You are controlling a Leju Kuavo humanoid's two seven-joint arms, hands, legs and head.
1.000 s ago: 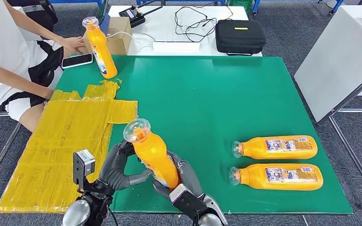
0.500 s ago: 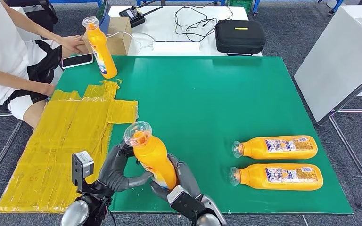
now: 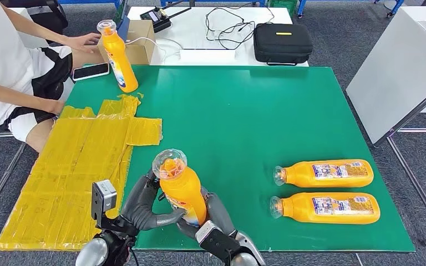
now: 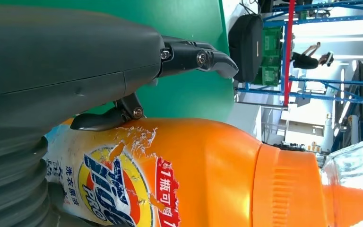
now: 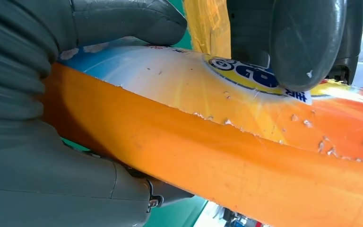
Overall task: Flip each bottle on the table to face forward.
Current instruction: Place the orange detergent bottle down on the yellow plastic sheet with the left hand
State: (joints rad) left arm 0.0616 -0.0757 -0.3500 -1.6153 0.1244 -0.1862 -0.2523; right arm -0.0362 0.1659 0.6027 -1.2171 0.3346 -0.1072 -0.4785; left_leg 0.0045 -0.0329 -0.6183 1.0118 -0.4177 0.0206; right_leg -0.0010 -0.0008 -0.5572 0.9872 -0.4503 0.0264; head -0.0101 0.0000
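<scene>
The green table [image 3: 288, 105] is big, flat and smooth. A crinkly yellow sheet [image 3: 72, 166] covers its left side, with folds and wavy edges.

Four orange bottles are here. They look like smooth, shiny plastic, with fat bodies, thin necks and clear caps. The held bottle [image 3: 182, 191] is near the front edge of the table, between both of the robot's hands, and it tilts a little with its cap up. In the left wrist view the held bottle's label [image 4: 123, 189] is bright and scratched, and the cap under the clear cover has little ridges.

The left hand [image 3: 144, 202] stretches its dark fingers out beside the bottle on one side. The right hand [image 3: 213, 213] presses the other side, its grey thumb flat on the label.

Two lying bottles are on the right side of the table, side by side and close together. The far lying bottle [image 3: 324, 173] and the near lying bottle [image 3: 326, 208] both point their caps to the left, with their labels facing up. I think these two are still left to do.

A standing bottle [image 3: 119, 58] is at the far left corner, near a person's hand [image 3: 83, 41]. That one may be done already, but I cannot tell for sure.

So the job looks about in the middle: one bottle is being turned, and two wait.
</scene>
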